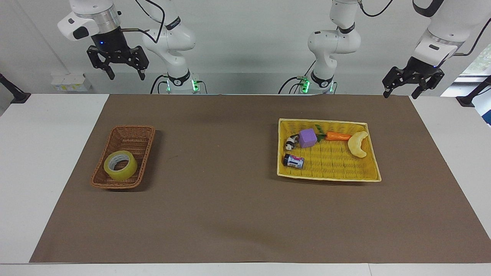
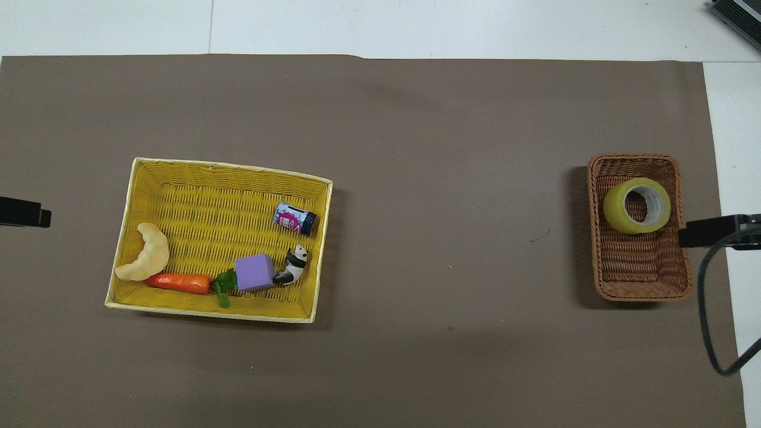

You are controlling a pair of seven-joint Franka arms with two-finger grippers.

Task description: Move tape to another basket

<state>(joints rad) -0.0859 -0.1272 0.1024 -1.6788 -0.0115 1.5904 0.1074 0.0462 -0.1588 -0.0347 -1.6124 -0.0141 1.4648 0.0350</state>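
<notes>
The tape [image 1: 120,165] is a translucent yellow roll lying in the brown wicker basket [image 1: 134,132] at the right arm's end of the table, in the basket's end farther from the robots. Both also show in the overhead view, the tape [image 2: 637,205] and the basket [image 2: 639,285]. My right gripper [image 1: 126,76] hangs open and empty high in the air by the mat's edge at the right arm's end; its tip [image 2: 710,232] shows beside the basket in the overhead view. My left gripper [image 1: 399,94] hangs open and empty, high at the left arm's end, and waits.
A wider bright yellow woven tray basket [image 1: 330,174] lies toward the left arm's end. It holds a purple cube [image 1: 307,138], a toy carrot [image 1: 337,136], a croissant [image 1: 357,144], a small can [image 1: 293,161] and a panda figure [image 1: 290,143]. A brown mat [image 1: 215,207] covers the table.
</notes>
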